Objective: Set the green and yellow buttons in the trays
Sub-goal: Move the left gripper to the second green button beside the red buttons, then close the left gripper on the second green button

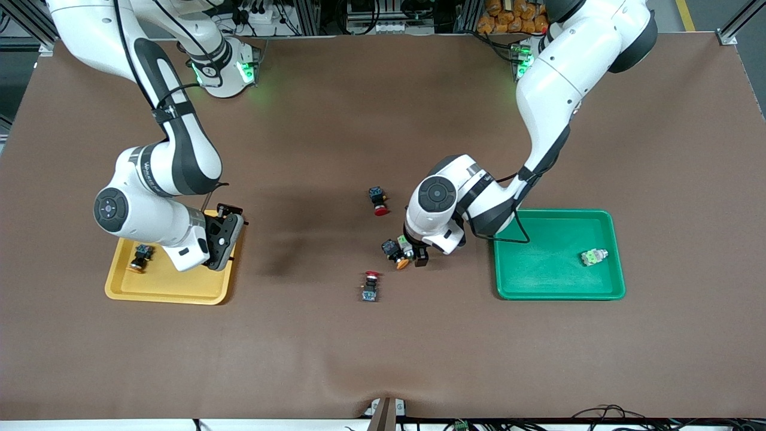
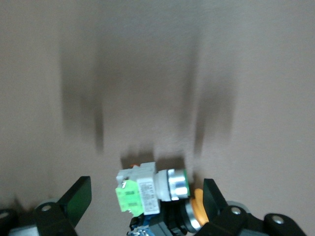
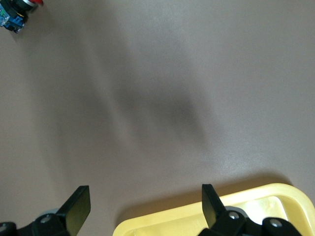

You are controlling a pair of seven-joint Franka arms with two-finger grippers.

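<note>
One yellow button lies in the yellow tray at the right arm's end. My right gripper hangs open and empty over that tray's rim. A green button lies in the green tray at the left arm's end. Mid-table, a second green button rests against a second yellow button. My left gripper is low over this pair, open, with one finger on either side of the two buttons and neither touching them.
Two red-capped switches lie mid-table, one farther from the front camera than the pair, one nearer. The farther one also shows in the right wrist view as a red-capped switch. Bare brown table surrounds them.
</note>
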